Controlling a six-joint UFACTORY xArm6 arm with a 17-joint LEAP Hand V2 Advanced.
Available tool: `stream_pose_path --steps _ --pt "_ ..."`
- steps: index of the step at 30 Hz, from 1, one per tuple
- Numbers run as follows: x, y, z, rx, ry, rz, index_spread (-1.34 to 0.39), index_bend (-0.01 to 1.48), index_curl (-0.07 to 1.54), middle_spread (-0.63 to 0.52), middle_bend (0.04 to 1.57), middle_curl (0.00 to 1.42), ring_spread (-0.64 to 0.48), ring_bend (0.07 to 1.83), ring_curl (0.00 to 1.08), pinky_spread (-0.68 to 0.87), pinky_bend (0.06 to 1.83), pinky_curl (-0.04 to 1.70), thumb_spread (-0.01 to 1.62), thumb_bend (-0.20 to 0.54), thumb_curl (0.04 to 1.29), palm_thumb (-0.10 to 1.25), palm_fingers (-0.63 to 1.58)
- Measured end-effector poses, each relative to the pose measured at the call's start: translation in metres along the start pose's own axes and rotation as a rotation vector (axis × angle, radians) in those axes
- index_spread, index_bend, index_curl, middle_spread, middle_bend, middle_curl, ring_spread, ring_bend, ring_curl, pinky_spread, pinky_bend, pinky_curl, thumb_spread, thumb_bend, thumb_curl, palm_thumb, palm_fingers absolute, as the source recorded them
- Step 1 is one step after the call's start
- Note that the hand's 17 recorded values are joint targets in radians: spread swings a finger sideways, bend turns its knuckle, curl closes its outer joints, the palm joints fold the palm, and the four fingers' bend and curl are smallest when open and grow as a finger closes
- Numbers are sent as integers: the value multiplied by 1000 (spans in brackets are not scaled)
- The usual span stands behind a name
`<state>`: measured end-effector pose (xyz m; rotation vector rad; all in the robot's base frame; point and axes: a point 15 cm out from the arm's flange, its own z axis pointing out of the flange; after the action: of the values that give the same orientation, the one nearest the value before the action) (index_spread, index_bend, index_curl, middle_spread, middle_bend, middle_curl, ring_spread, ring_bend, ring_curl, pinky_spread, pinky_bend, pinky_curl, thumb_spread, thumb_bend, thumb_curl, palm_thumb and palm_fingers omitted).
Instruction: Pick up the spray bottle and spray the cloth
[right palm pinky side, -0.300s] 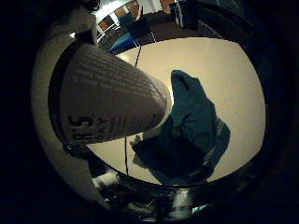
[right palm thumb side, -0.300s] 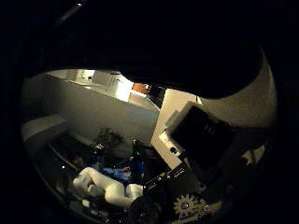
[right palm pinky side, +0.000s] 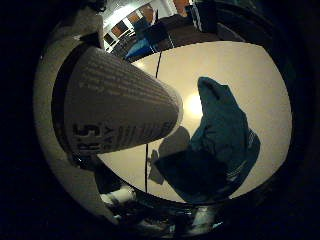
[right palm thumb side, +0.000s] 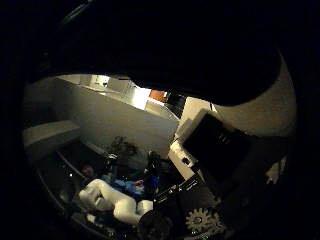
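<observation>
A white spray bottle with dark print fills much of the little finger side palm view, close against the palm and up off the table. A crumpled teal cloth lies on the cream table past the bottle's end, away from it. In the thumb side palm view a large dark shape lies across the palm. My hand shows there as white and black finger parts curled beside it.
Beyond the table's far edge stand blue furniture and dark objects. The thumb side palm view shows a pale wall, clutter on the floor and white arm parts low down.
</observation>
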<state>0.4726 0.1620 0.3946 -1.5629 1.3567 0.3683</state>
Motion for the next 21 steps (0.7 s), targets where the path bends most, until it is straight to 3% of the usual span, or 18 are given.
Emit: stream_pose_path --steps 9,21 --pt "-7 42 41 -25 -125 65 -254 1078 972 -166 1302 961 -261 1316 927 -187 1398 877 816 -16 816 1083 1098" --pt "0 47 59 -19 -176 107 -255 1077 973 -166 1302 961 -261 1316 926 -187 1398 877 814 -17 823 1078 1098"
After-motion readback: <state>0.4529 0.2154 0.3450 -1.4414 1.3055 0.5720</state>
